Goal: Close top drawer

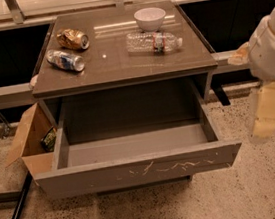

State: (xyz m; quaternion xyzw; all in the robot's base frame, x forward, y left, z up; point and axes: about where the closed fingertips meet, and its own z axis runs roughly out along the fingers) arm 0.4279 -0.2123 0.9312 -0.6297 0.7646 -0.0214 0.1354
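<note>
Top drawer [135, 171] is gaping open.
Gripper [268, 113], grip unreadable, is hovering off the right edge of the bench [121, 65]; a corner push could skew the drawer.

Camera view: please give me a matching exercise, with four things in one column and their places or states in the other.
1 drawer
2 bowl
3 box
4 tool

A in the air, right of the cabinet
B pulled out
C on top, at the back
D on the floor, at the left

Pairs: 1-B, 2-C, 3-D, 4-A
</note>
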